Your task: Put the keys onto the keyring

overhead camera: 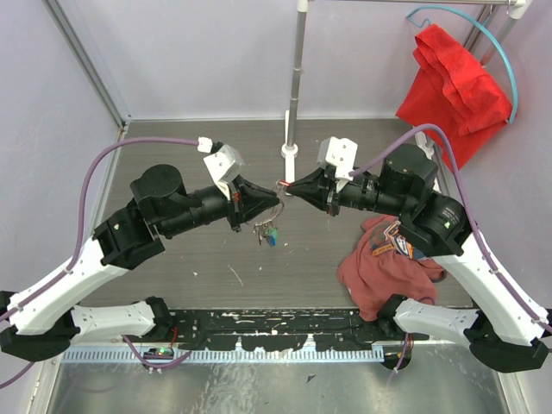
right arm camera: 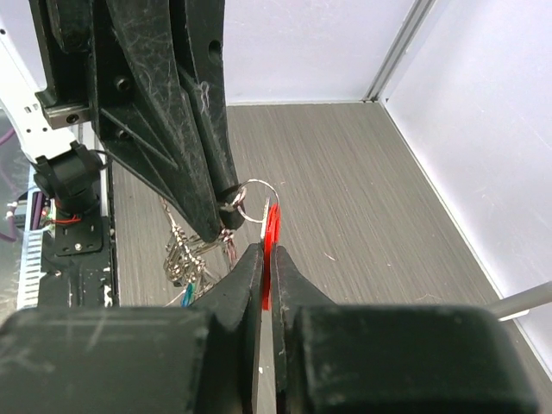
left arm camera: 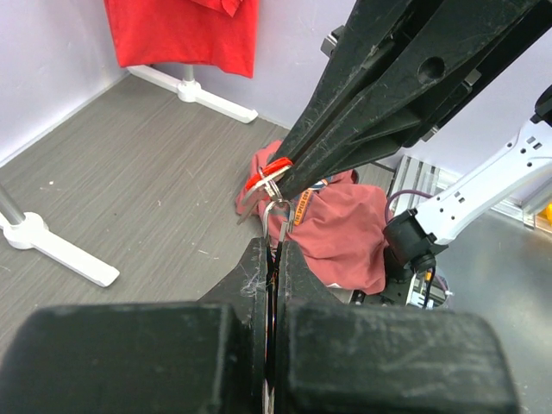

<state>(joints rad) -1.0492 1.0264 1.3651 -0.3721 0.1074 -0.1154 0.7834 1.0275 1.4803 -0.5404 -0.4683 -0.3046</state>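
Note:
Both grippers meet tip to tip above the middle of the table. My left gripper (overhead camera: 276, 201) (left arm camera: 275, 246) is shut on the thin silver keyring (left arm camera: 277, 208) (right arm camera: 256, 181), whose wire runs down between its fingers. Several keys (overhead camera: 267, 231) (right arm camera: 185, 254) hang in a bunch below it, one with a blue head (right arm camera: 188, 296). The right gripper (overhead camera: 293, 186) (right arm camera: 268, 250) is shut on a red-headed key (right arm camera: 272, 231) (left arm camera: 267, 170), held edge-on against the ring's loop. Whether this key's hole is on the wire I cannot tell.
A maroon cloth (overhead camera: 384, 263) lies crumpled under the right arm. A red cloth (overhead camera: 453, 82) hangs on a rack at the back right. A white stand's pole (overhead camera: 296, 86) rises just behind the grippers, its foot (left arm camera: 52, 246) on the grey tabletop.

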